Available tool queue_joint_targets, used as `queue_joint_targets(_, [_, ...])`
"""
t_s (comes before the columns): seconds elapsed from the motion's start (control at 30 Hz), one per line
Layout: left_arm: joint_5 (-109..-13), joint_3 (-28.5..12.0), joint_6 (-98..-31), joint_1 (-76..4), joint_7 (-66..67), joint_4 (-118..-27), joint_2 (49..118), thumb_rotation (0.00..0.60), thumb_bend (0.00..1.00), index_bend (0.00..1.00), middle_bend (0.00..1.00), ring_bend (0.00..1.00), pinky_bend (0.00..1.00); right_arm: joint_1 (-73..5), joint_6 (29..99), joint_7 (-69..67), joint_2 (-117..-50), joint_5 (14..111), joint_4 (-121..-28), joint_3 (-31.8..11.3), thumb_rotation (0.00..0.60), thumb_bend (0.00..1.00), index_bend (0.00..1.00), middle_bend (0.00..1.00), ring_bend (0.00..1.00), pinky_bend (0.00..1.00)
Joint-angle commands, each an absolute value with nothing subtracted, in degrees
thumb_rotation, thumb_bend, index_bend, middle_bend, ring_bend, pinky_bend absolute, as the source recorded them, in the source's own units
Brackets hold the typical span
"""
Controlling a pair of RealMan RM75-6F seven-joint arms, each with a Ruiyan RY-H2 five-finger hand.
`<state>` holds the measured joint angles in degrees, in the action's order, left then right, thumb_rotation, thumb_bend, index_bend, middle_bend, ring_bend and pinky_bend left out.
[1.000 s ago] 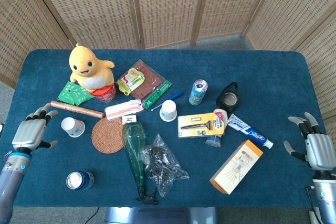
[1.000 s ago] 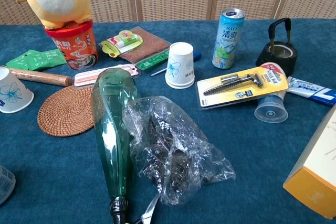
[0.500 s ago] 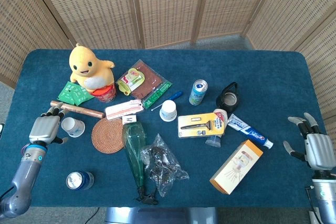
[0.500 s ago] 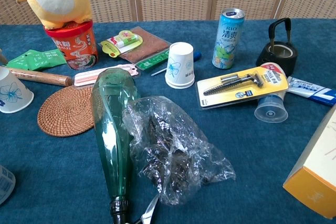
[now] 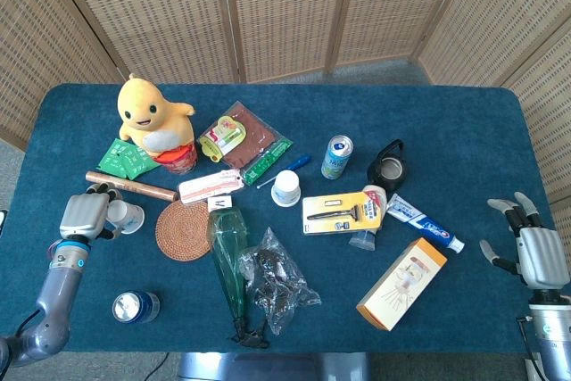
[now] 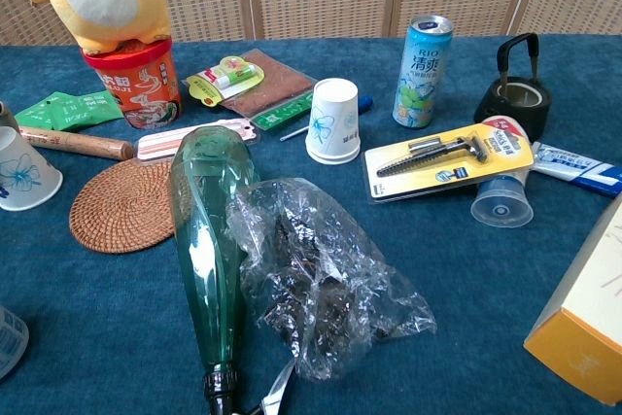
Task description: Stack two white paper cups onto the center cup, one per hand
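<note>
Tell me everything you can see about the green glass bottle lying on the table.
The green glass bottle is clear dark-green glass, lying on its side on the blue tablecloth. Its wide rounded base points toward the woven coaster and it tapers to a dark neck near the front edge. It looks empty. The crumpled plastic bag presses against its right side. A small white label card stands by its base. Neither hand touches it.

Left hand closes in on paper cup at table's edge

Over the past second the left hand (image 5: 85,215) has travelled from open cloth well short of the paper cup (image 5: 126,216) to a spot right against it, its fingers now curving around the cup's far side. In the chest view a dark fingertip (image 6: 5,114) has appeared just behind the cup. The right hand (image 5: 535,252) has barely drifted.
</note>
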<state>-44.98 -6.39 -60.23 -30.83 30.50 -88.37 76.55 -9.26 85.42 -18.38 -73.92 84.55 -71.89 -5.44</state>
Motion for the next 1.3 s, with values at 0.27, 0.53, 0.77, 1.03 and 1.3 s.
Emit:
queue_joint_targets(0.27, [-45.9,-6.5,-60.7,-30.5,28.7,-87.7,77.0,0.600,0.26,0.41,0.27,0.26,0.54,-9.1,85.0,-18.3,-74.1,84.9,-71.9,-5.5,0.600,0.32,0.23,0.28,0.09,0.45])
queue_joint_targets(0.53, [-46.4,-8.8,-58.6,-30.8,23.8,-96.1,71.7,0.600,0.26,0.41,0.26,0.26,0.54,-9.1,84.7,-18.0,-74.3,85.2,-72.2,-5.4,0.600,0.32,0.23,0.28,0.09,0.45])
queue_joint_targets(0.77, [-47.1,-10.9,-58.0,-33.3,24.1,-102.7,67.7,0.600,0.26,0.40,0.26,0.25,0.53,-9.1,84.3,-17.6,-74.5,85.4,-72.3,-5.3,0.600,0.32,0.23,0.28,0.09,0.45])
queue_joint_targets(1.03, [-48.6,-13.8,-58.3,-37.7,25.1,-107.2,67.8,0.600,0.25,0.39,0.25,0.23,0.51,-9.1,84.1,-17.4,-74.5,85.6,-72.5,-5.4,0.600,0.32,0.23,0.28,0.09,0.45])
queue_joint_targets(1.3, [-41.8,-16.2,-61.2,-44.9,33.1,-111.4,72.2,0.600,0.25,0.38,0.24,0.23,0.51,-9.0,83.9,-17.9,-74.4,85.6,-72.6,-5.4,0.600,0.32,0.24,0.28,0.09,0.45])
